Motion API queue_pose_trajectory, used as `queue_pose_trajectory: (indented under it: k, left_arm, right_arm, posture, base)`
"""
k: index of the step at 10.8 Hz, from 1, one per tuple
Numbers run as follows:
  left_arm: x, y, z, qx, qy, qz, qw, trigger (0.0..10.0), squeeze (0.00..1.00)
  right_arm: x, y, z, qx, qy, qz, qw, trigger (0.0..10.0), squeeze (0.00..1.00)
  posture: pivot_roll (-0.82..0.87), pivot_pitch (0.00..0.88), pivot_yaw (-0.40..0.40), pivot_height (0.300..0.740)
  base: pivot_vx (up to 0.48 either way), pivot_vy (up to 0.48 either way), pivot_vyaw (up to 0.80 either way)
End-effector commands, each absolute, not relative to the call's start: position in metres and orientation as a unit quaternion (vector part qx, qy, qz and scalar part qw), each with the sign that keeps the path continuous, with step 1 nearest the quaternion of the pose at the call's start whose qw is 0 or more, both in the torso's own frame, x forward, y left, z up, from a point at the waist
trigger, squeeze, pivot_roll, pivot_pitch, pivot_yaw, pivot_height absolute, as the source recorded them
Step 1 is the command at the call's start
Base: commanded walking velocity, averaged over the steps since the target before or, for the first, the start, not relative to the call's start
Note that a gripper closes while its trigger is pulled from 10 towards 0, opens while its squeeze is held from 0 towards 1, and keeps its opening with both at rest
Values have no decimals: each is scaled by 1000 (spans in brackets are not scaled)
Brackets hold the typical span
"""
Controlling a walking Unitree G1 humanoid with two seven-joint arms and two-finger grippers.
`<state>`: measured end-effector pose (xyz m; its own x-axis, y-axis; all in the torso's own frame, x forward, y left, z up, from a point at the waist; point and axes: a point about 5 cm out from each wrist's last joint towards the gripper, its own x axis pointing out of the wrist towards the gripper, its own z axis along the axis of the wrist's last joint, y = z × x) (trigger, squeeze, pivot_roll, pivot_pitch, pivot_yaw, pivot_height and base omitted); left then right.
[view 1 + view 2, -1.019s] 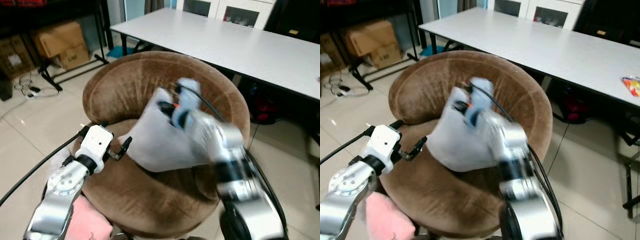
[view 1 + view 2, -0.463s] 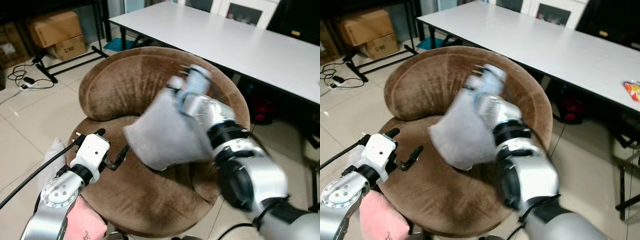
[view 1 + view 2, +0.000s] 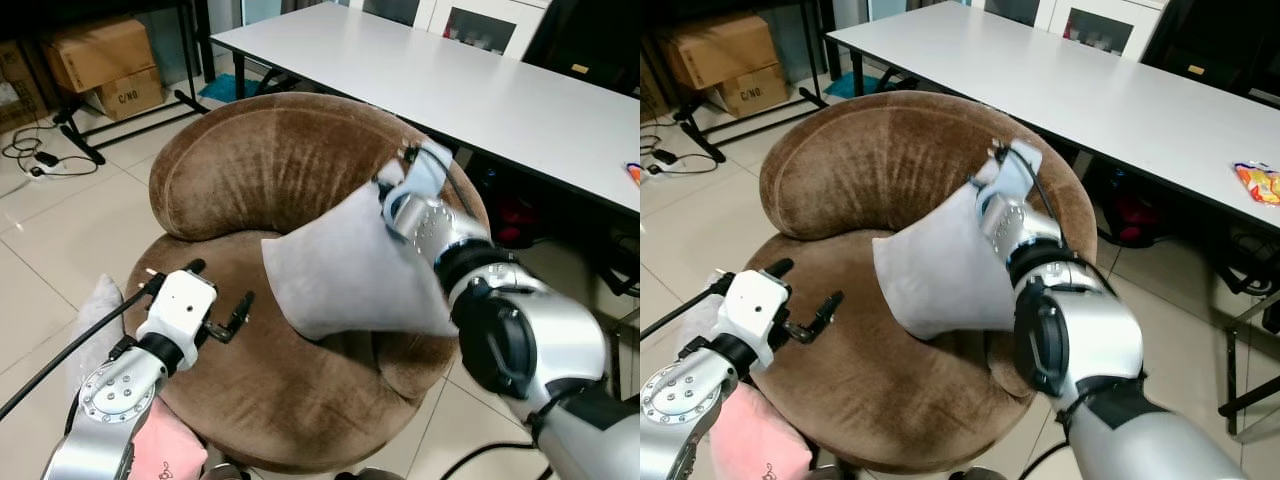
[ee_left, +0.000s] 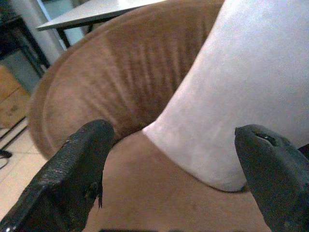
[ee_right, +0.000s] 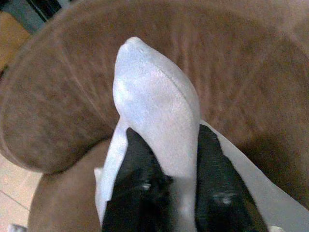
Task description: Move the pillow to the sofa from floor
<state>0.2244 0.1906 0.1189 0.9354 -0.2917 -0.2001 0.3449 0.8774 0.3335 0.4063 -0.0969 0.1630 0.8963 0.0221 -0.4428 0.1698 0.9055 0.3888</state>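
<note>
Lower now than 1 second ago, the pillow (image 3: 350, 265) hangs over the seat of the sofa (image 3: 260, 170).
Behind the round brown sofa stands a long white table (image 3: 480, 85). The right tool (image 5: 169, 179) has its 2 fingers clamped on the white pillow's upper corner; the left tool (image 3: 215, 300) hovers with fingers spread, just beside the pillow's lower edge.
</note>
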Motion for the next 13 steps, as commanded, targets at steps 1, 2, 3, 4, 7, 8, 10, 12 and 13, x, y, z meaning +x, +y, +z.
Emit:
queue_pose_trajectory:
  k: [1,2,3,4,7,8,10,12,13]
  left_arm:
    - [224,192,122,188,69,-154,968,10000,0]
    - [224,193,122,189,68,-151,968,10000,0]
    - [225,194,123,190,64,-143,969,10000,0]
    - [227,195,123,192,62,-139,970,10000,0]
    - [233,197,126,194,49,-114,973,10000,0]
    - [234,198,127,180,42,-92,978,10000,0]
    - [235,198,127,147,32,-55,987,10000,0]
    - [238,195,125,113,26,-9,993,10000,0]
    - [238,191,124,108,24,-14,994,10000,0]
  right_arm:
    - [414,-105,182,227,183,-40,956,10000,1000]
    - [415,-108,187,242,170,-44,954,10000,1000]
    - [419,-122,197,252,135,-59,957,10000,1000]
    - [420,-130,200,231,120,-82,962,10000,1000]
    - [422,-135,207,185,85,-14,979,10000,0]
    - [420,-135,204,162,75,23,984,10000,0]
    - [415,-144,191,121,52,41,990,10000,0]
    - [381,-165,152,45,18,39,998,10000,0]
    - [345,-169,136,21,8,46,999,10000,0]
  posture:
    - [24,0,-124,740]
    - [26,0,-125,740]
    - [23,0,-122,740]
    - [18,0,-117,740]
    - [18,0,-120,740]
    - [18,0,-122,740]
    - [9,0,-117,740]
    - [-8,0,-101,740]
    - [-27,0,-80,740]
  base:
    - [0,0,0]
    - [0,0,0]
    - [0,0,0]
    - [0,0,0]
    - [0,0,0]
    - [0,0,0]
    - [0,0,0]
    - [0,0,0]
    - [0,0,0]
